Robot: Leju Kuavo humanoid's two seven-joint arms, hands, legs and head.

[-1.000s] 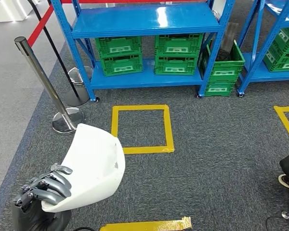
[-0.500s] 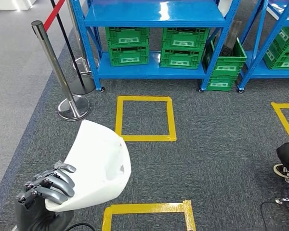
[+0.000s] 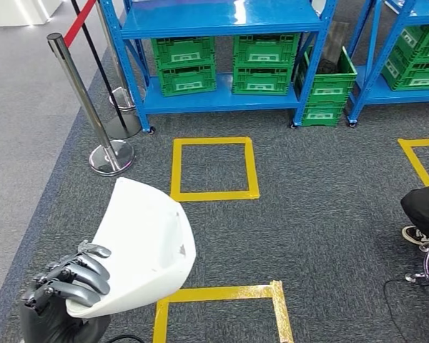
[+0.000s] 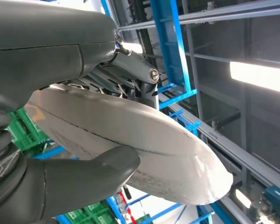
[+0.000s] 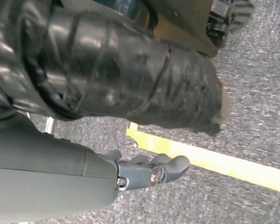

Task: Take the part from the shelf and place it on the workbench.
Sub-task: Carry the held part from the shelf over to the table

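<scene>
Grey carpet (image 3: 320, 214) marked with yellow tape squares (image 3: 213, 168) stretches toward the blue shelving (image 3: 217, 43), while the left hand (image 3: 66, 282) clamps the white curved part (image 3: 142, 246) flat at its near edge, apparently for carrying; right hand (image 5: 149, 172) hangs empty, fingers loosely curled.
</scene>
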